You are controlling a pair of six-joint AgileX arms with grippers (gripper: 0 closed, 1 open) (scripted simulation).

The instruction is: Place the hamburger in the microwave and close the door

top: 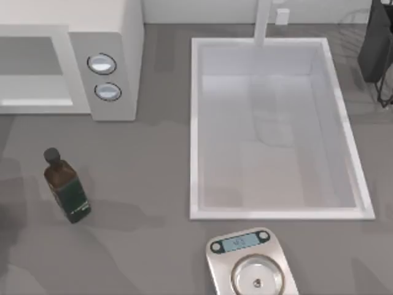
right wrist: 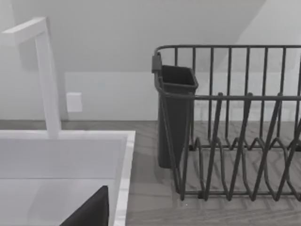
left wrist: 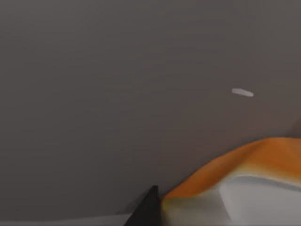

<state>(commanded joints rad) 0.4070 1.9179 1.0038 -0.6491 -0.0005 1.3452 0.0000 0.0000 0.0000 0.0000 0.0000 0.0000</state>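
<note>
Top view: microwave at table's far left, cavity exposed, interior bare as far as seen; door itself not discernible. Left wrist view: orange-and-white shape, likely hamburger, close under camera against grey surface; cannot tell whether gripped. Gripper finger states: cannot tell. Judgement: hamburger not yet inside; placing and door closing remain.

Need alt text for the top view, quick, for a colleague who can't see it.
White microwave at the top left, its front open onto a pale cavity; a white sink fills the middle, a dark bottle lies lower left, a kitchen scale sits at the bottom edge.
</note>
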